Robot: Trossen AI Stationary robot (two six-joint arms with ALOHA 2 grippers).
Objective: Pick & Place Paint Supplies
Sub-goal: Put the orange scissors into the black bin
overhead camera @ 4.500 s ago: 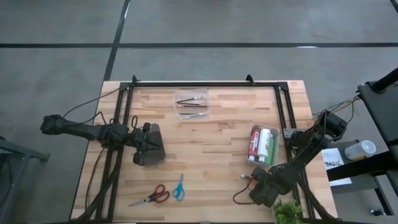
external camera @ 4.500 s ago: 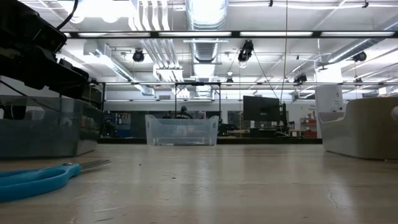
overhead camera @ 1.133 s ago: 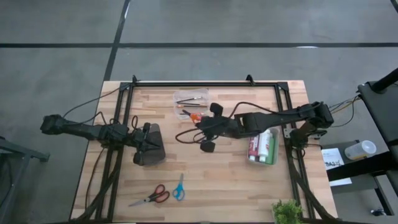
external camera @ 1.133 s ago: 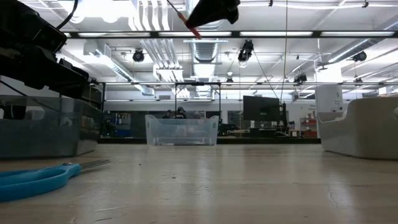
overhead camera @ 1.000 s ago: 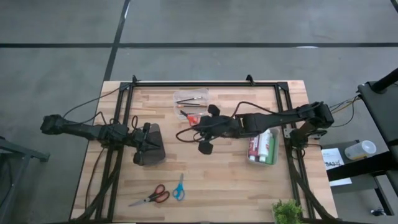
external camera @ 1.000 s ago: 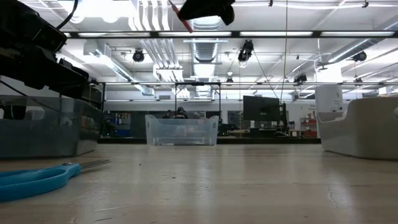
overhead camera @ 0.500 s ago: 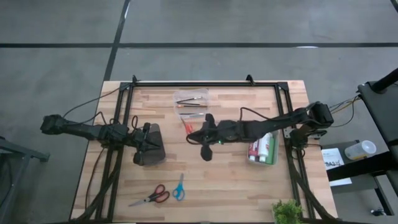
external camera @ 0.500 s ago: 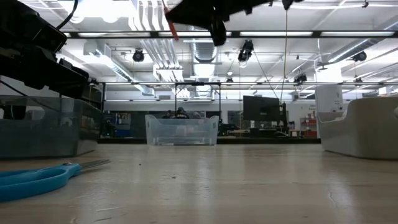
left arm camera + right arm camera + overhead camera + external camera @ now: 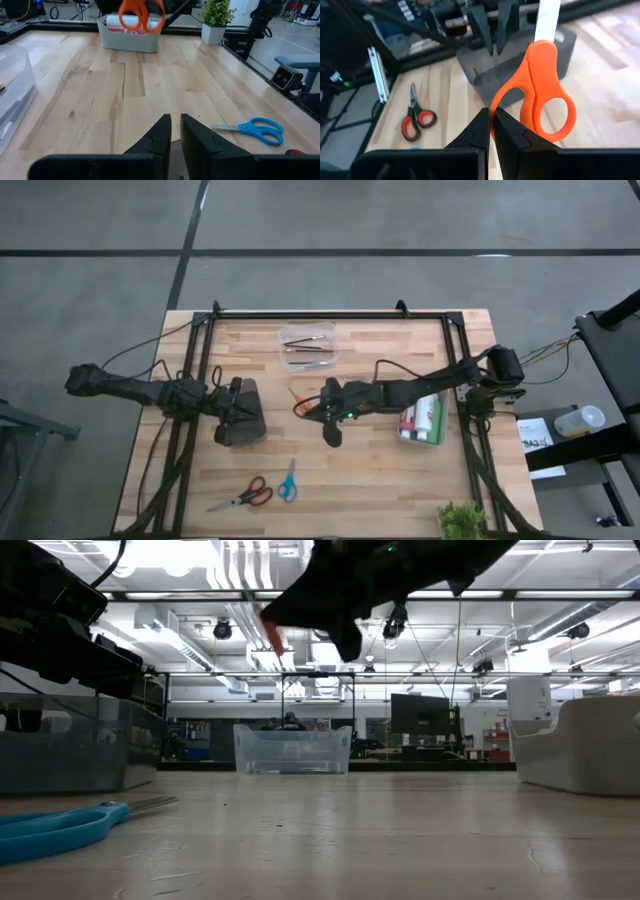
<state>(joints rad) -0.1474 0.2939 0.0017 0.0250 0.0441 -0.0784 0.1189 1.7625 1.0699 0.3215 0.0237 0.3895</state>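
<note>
The right gripper (image 9: 303, 406), clamped on orange scissors (image 9: 540, 95), has carried them away from the clear bin (image 9: 308, 347); paint supplies remain unmoved.

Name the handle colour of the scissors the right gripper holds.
Orange handles on the scissors; clearest in the right wrist view.

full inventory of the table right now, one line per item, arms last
orange-handled scissors: 1, orange, held above the table's middle by the right gripper
blue scissors: 1, blue handles, near edge, left of centre
red-and-black scissors: 1, near edge, left of the blue pair
clear tub: 1, far side, brushes inside
grey bin: 1, right side, paint bottles inside
dark bin: 1, dark grey, left of centre
potted plant: 1, green, near right corner
table: 1, light wood
left gripper: on the table's left by the dark bin, slightly open
right gripper: mid-table, shut on the scissors
</note>
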